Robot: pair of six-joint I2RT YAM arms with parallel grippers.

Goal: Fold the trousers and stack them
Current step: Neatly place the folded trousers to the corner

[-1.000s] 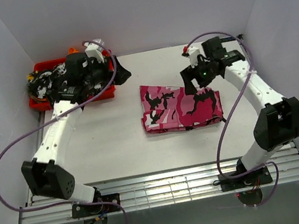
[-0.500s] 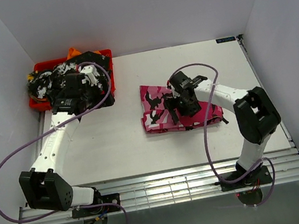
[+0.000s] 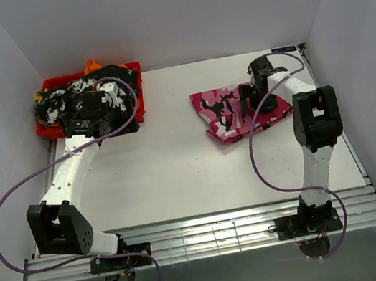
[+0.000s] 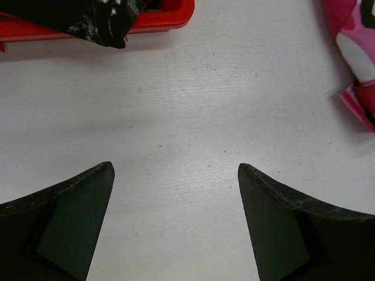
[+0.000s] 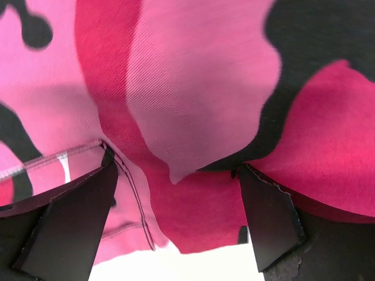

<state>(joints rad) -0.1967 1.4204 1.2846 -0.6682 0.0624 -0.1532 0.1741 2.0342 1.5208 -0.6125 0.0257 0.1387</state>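
Note:
The hot-pink, white and black camouflage trousers (image 3: 227,113) lie folded in a bundle on the white table (image 3: 179,171), toward the back right. My right gripper (image 3: 259,91) presses down on their right part. In the right wrist view its fingers (image 5: 76,216) stand wide apart on the pink cloth (image 5: 199,88), so the right gripper (image 5: 176,163) is open. My left gripper (image 3: 98,107) hovers at the front edge of the red bin (image 3: 121,71). It (image 4: 174,165) is open over bare table, with nothing between its fingers.
The red bin (image 4: 167,17) at the back left holds a heap of black-and-white mottled garments (image 3: 67,96); one (image 4: 105,23) hangs over its front rim. White walls close in the table on three sides. A metal rail (image 3: 205,236) runs along the near edge.
The pink trousers have slid right and toward the back under the right gripper, turning a little. The right arm has folded up toward the back right corner. The left arm has moved lower and sideways.

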